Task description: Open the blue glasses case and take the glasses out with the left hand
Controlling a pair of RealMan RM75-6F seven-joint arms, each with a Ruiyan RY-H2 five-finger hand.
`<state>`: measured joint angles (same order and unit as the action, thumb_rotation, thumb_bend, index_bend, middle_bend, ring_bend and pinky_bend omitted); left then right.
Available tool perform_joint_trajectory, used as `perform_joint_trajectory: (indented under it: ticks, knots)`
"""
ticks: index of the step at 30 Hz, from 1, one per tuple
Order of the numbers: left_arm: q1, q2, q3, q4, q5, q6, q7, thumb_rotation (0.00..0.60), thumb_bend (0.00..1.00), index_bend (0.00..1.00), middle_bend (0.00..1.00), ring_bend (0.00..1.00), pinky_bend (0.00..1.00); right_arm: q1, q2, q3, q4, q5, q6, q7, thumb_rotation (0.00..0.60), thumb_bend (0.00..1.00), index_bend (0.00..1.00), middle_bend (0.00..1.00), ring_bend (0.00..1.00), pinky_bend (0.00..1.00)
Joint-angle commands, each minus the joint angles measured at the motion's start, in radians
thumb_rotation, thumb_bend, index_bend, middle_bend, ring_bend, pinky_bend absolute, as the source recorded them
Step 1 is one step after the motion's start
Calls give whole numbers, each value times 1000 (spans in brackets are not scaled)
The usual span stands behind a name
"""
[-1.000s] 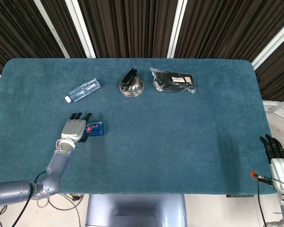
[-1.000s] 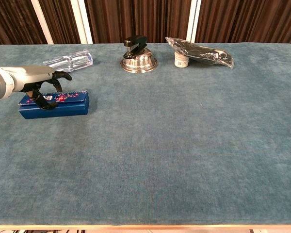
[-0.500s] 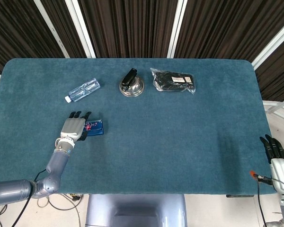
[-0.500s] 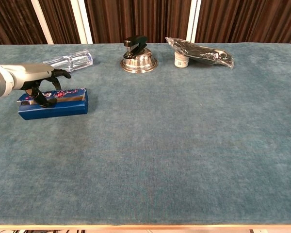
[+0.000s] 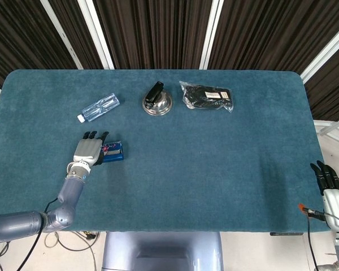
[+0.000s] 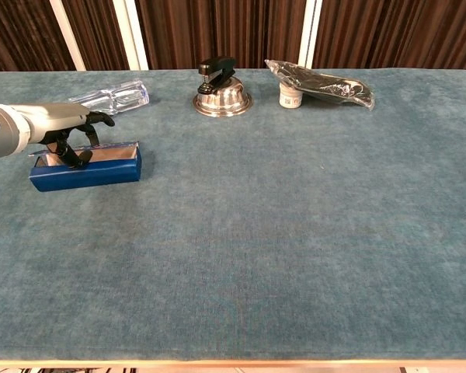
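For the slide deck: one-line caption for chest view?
Left hand lifts the lid of the blue case on the table.

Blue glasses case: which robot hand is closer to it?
Left. The left hand is right over the blue glasses case, fingers at its lid. The right hand sits off the table's far right edge.

A teal felt-covered table [image 6: 279, 233] carries a dark blue rectangular glasses case [image 6: 85, 172] with a pale tan lining, a clear plastic bottle [image 5: 100, 107], and a black stapler [image 6: 217, 67] on a silver metal dome [image 6: 222, 98].
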<state>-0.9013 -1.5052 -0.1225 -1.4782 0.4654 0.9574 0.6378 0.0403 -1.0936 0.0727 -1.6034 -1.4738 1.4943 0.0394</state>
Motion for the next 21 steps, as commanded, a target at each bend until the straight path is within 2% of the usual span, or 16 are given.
perform_joint_trajectory:
  ticks: [1, 7, 21]
  knots:
    - [0, -4, -1, 8, 1, -2, -2, 600, 647, 50, 294, 0, 0, 0, 0, 0, 0, 1, 0, -1, 600, 125, 0, 0, 0, 214]
    - [-4, -13, -7, 31, 2, -2, 0, 600, 681, 51, 293, 0, 0, -1, 0, 1, -2, 2, 0, -3, 600, 124, 0, 0, 0, 214]
    - [-23, -34, -20, 123, -7, -6, 30, 600, 656, 51, 269, 0, 0, -1, 1, 2, -4, 8, -4, -4, 600, 126, 0, 0, 0, 214]
